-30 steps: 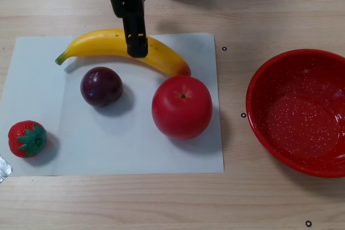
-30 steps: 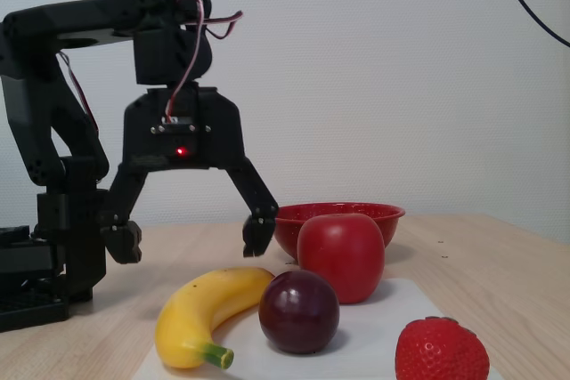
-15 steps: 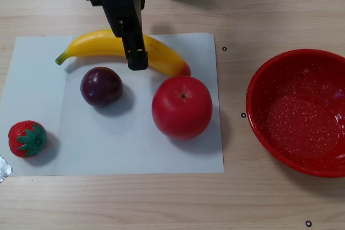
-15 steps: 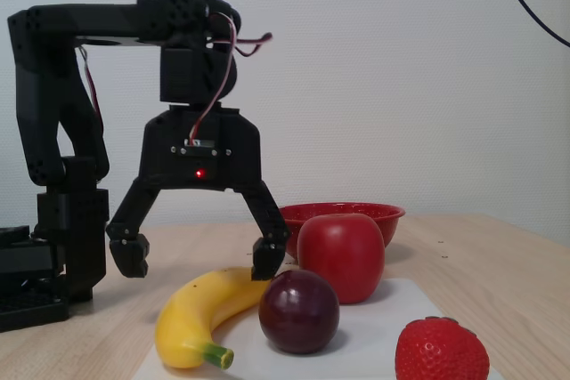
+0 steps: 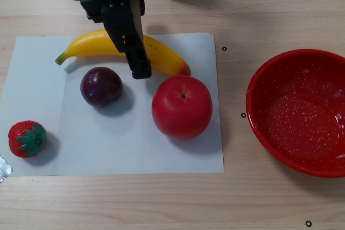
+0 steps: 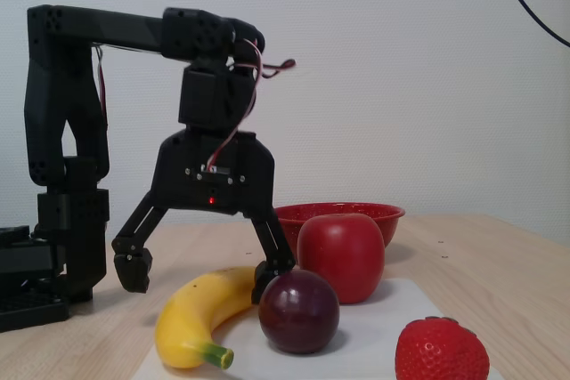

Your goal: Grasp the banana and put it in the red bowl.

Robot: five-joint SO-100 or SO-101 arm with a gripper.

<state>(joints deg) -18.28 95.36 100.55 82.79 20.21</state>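
The banana [image 5: 86, 45] lies on white paper at the back, green stem to the left in the other view; its middle is hidden under the arm. My gripper [image 5: 132, 47] is open and straddles it, one fingertip [image 5: 141, 71] a little above the paper just in front of the fruit. In the fixed view the gripper [image 6: 200, 275] hangs low with one finger on each side of the banana [image 6: 200, 313], not closed on it. The red bowl [image 5: 269, 79] stands empty at the right, off the paper, and shows behind the apple as the red bowl [image 6: 374, 213] in the fixed view.
On the white paper [image 5: 108, 149] are a dark plum [image 5: 101, 86] right beside my front finger, a red apple [image 5: 181, 106] and a strawberry [image 5: 27, 139]. The arm's base [image 6: 53, 255] stands behind the paper. Bare wood lies between paper and bowl.
The open gripper has come down and reached further forward, from above the banana to around it. Its front fingertip now sits close to the plum. No fruit has moved.
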